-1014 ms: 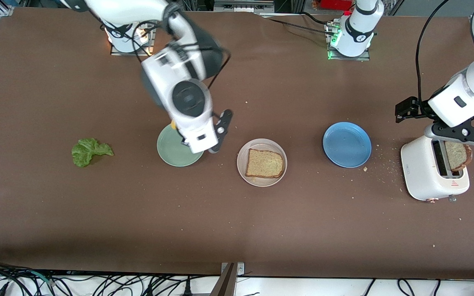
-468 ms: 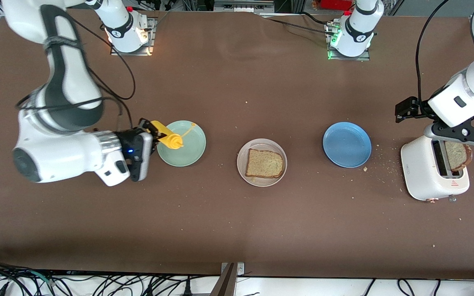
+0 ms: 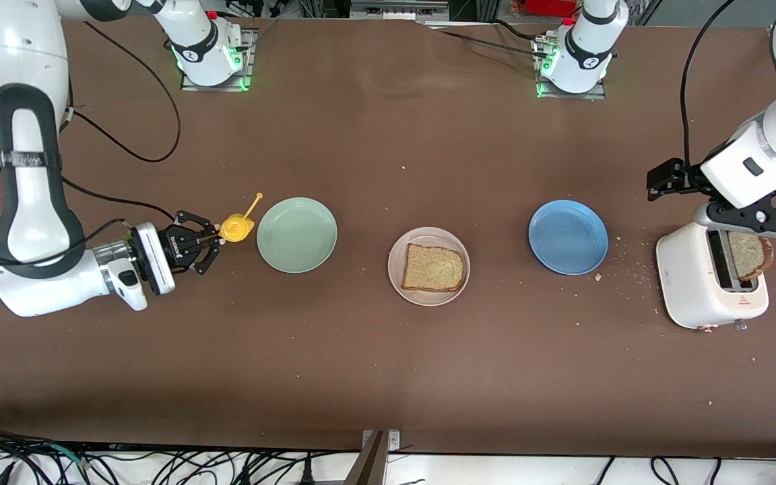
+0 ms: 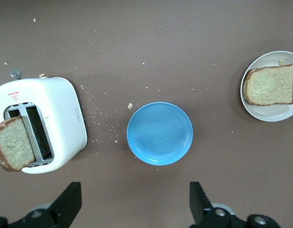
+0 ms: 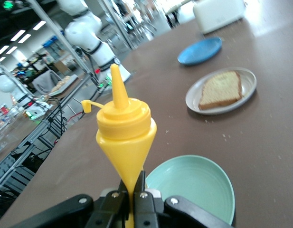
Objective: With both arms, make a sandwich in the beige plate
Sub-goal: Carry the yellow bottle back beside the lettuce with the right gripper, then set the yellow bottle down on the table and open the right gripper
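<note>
The right tool (image 3: 216, 240), pinched shut on the yellow cone-shaped squeeze bottle (image 3: 234, 228), is beside the mint-green plate (image 3: 296, 235), with the round beige plate (image 3: 428, 266) and its brown bread slice (image 3: 434, 268) farther toward the left arm's end, where the left tool (image 3: 758, 221) waits wide open and empty over the white toaster (image 3: 708, 286).

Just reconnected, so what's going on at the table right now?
The right gripper is shut on a yellow squeeze bottle beside the mint-green plate. One bread slice lies on the beige plate. The left gripper hangs open over the toaster, where a second slice sticks up. The blue plate holds nothing.
</note>
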{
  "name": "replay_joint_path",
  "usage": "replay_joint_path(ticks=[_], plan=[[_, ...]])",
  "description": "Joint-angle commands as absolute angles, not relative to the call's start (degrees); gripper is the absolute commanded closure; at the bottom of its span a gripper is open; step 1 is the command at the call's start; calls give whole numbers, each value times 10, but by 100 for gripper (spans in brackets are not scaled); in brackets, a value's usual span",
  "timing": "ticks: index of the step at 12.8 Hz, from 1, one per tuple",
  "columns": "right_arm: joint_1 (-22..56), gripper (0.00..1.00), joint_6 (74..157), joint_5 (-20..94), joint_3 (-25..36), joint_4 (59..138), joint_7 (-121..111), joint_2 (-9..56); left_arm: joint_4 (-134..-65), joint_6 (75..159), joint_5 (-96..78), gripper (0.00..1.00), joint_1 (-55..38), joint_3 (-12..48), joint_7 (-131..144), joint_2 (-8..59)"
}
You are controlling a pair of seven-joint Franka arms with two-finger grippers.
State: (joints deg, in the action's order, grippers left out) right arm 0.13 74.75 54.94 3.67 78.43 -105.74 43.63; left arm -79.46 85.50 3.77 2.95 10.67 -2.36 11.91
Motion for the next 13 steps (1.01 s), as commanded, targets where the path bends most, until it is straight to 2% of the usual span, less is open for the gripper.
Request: replay_joint_path(ticks=[1, 6, 13], plan=[[-20, 100, 686, 597, 37, 785, -1189, 481, -789, 846, 33, 0, 29, 106, -18, 117], [-32, 100, 670, 569, 67, 780, -1318, 512, -789, 846, 33, 0, 29, 107, -17, 117], [-33, 100, 727, 517, 72, 761, -1382, 546, -789, 846, 33, 0, 29, 106, -18, 117]])
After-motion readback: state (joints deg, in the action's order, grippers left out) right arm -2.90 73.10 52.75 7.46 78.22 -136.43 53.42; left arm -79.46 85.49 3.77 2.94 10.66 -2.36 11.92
